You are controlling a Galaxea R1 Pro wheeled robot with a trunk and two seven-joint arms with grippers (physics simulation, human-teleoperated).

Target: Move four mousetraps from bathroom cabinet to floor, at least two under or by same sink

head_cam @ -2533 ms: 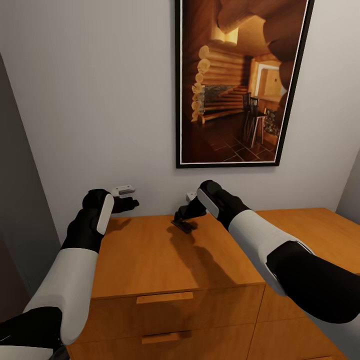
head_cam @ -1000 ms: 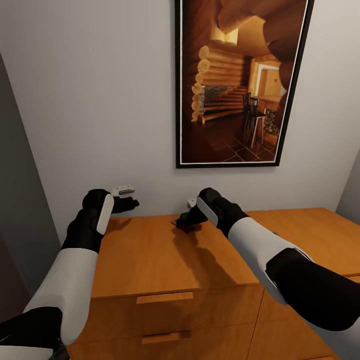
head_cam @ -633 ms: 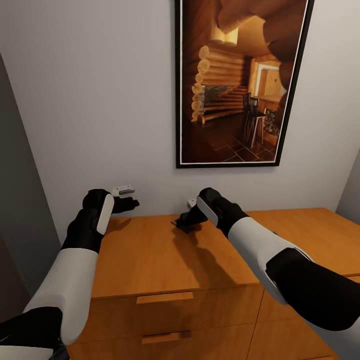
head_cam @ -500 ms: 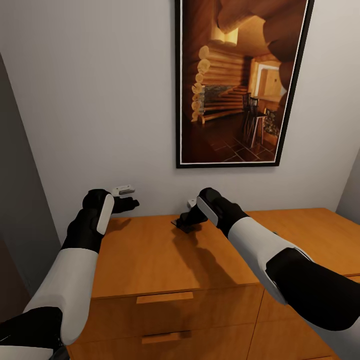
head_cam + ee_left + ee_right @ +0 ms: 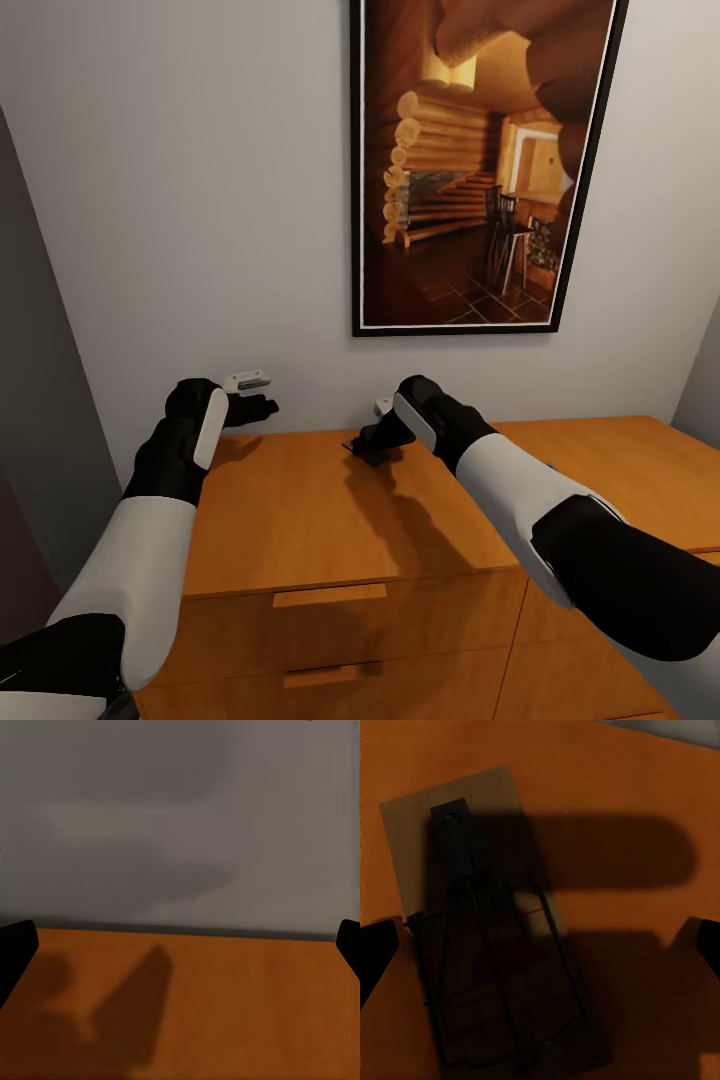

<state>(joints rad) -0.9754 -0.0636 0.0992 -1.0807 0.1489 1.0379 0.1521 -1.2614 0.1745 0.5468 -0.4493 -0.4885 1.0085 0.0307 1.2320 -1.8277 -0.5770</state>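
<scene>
right gripper jaws spread | over mousetrap | touching? unclear

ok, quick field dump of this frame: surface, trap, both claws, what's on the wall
surface: cabinet top, orange-brown wood, drawer fronts below
mousetrap: one lying flat on the cabinet top near the back wall, in the right arm's shadow
right claw: low over the mousetrap, fingers spread either side of it, not closed on it
left claw: open above the cabinet's back left corner, facing the wall, nothing between its fingers
wall: framed picture of a log interior
other traps: none seen on the top
</scene>
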